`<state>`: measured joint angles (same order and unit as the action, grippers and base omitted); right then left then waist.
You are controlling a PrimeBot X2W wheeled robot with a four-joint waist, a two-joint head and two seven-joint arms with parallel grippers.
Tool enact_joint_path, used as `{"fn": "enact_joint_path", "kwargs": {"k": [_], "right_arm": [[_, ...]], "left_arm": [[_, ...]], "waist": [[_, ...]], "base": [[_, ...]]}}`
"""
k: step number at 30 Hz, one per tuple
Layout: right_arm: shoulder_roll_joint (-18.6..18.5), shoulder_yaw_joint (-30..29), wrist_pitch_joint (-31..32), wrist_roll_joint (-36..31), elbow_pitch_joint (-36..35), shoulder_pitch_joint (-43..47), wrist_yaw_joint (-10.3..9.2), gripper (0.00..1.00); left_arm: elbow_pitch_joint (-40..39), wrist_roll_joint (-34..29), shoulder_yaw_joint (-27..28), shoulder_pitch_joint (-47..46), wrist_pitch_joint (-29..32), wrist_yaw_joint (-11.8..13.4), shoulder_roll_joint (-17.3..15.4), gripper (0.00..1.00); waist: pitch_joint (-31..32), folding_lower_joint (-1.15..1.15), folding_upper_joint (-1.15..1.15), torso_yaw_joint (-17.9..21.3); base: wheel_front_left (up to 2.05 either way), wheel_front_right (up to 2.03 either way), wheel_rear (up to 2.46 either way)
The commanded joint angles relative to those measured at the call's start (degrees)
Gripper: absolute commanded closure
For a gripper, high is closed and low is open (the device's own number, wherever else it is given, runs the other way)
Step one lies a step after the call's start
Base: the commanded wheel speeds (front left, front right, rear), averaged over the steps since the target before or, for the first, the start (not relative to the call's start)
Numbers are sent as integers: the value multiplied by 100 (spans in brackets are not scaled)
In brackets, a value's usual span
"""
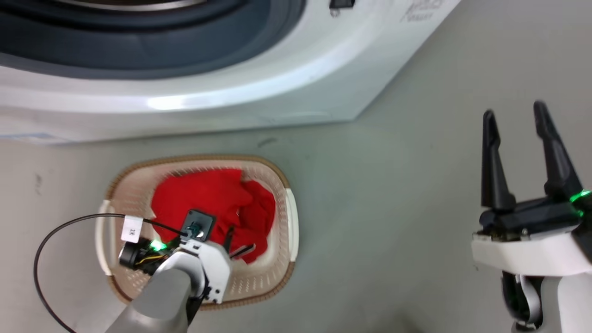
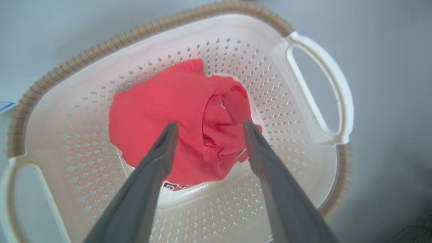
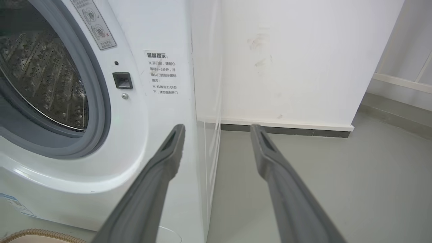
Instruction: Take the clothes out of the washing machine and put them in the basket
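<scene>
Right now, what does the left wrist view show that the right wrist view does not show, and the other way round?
Left wrist view: the red clothes lie heaped in the basket, whose perforated walls and a side handle are plain; the left gripper is open, pointing at them. Right wrist view: the washing machine with its steel drum and grey ring, a white wall, and the right gripper, open, holding nothing. Shared: grey floor, and the basket, of which the right wrist view catches just a piece of brown rim.

The right gripper (image 3: 216,127), fingers apart, points past the washing machine (image 3: 148,111).
</scene>
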<state>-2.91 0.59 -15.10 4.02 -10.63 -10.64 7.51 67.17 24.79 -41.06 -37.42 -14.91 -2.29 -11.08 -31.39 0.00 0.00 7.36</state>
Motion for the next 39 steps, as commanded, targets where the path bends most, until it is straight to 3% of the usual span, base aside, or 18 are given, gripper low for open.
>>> {"fn": "enact_joint_path", "kwargs": {"k": [1, 11, 21, 32, 39], "right_arm": [[6, 2, -9, -32, 23, 83, -4, 0], [6, 74, -9, -101, 117, 501, -4, 0], [7, 63, -9, -98, 189, 876, -4, 0], [7, -1, -9, -43, 245, 1135, -4, 0], [7, -36, -9, -8, 279, 1386, -4, 0]], "left_arm": [[-192, -52, 47, 140, -35, 71, -45, 0], [-2227, -461, 771, 1164, -28, 635, -277, 0], [-4158, -966, 1897, 2193, -29, 1092, -99, 0], [-5722, -1559, 3042, 3044, -29, 1283, 310, 0], [-6337, -1804, 3531, 3585, -28, 1091, 553, 0]], "waist": [[380, 0, 0, -192], [1182, 0, 0, -428], [1801, 0, 0, -608], [2260, 0, 0, -663], [2558, 0, 0, -633]], "base": [[0, 0, 0], [0, 0, 0], [0, 0, 0], [0, 0, 0], [0, 0, 0]]}}
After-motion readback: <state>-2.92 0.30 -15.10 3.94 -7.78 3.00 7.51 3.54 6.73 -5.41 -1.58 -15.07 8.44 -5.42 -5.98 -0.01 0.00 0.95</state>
